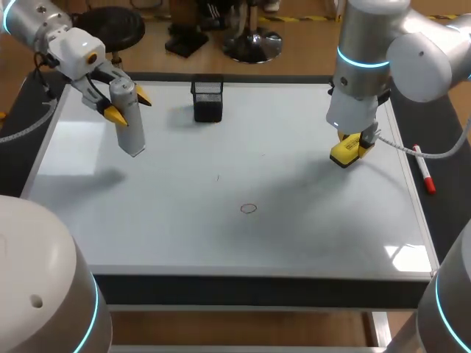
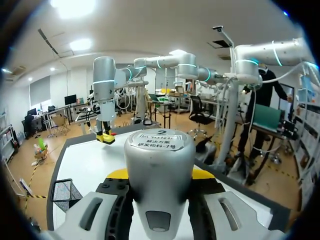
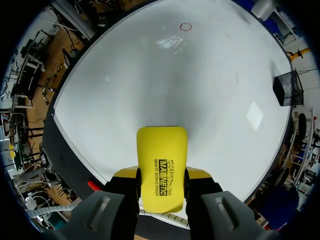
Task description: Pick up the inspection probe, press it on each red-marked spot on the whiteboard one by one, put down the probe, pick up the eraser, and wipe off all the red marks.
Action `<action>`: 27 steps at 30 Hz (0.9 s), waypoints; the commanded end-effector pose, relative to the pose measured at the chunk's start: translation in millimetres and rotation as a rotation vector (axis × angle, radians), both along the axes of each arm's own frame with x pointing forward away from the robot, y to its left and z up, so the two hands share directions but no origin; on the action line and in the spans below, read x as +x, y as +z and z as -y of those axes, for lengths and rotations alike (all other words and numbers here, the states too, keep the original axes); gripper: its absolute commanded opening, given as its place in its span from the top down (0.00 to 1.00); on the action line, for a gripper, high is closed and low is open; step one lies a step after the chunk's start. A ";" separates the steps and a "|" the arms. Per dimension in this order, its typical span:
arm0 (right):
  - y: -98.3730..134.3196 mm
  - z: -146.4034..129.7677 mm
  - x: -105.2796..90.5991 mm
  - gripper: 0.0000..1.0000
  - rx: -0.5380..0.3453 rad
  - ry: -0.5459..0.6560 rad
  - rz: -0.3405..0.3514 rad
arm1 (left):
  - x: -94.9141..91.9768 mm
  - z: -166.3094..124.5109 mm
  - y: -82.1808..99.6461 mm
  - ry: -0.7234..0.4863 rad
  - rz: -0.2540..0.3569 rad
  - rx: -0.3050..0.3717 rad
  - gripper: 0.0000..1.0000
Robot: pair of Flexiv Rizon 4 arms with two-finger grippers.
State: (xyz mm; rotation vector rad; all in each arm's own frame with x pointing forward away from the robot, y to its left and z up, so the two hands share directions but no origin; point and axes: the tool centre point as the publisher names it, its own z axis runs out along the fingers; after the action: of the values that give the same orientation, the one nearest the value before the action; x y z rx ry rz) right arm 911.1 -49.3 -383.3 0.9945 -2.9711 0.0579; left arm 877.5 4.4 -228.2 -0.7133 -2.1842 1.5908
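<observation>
Right gripper (image 1: 352, 147) closed on the yellow eraser (image 1: 344, 152), one finger on each long side, over the right part of the whiteboard (image 1: 294, 235); held clear of the board. Left gripper (image 1: 128, 105) clamped on the grey probe (image 1: 129, 121), held clear of the board at its back left, near the black mesh basket (image 1: 207, 99). One red ring (image 1: 249, 209) shows mid-board, well apart from both tools. Judged step: holding the eraser ready to wipe. To do it well, lay the eraser's felt face flat, carry it toward the ring, keep even pressure, overlap passes, and stay off the red marker pen (image 1: 424, 169) at the right edge. Eraser's long axis runs level with the board. Probe's long axis is near upright, lower end leaning slightly frontward
</observation>
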 end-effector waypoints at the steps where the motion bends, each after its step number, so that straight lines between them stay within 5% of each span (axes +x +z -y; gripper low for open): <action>1: 0.4 0.3 0.7 1.00 -0.004 0.001 -0.001 | -2.4 0.9 1.4 0.004 0.004 0.003 1.00; 14: 0.4 0.3 0.7 1.00 -0.004 0.001 -0.001 | -2.4 0.9 1.4 0.004 0.004 0.003 1.00; 27: 13.7 -57.7 -54.0 1.00 0.020 0.137 0.045 | -2.4 0.9 1.4 0.004 0.004 0.003 1.00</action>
State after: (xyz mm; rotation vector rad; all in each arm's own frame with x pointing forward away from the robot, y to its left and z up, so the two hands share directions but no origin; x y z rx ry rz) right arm 871.6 -0.2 -371.5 1.1927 -2.9306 0.0195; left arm 875.7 3.9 -228.4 -0.7127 -2.1888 1.5924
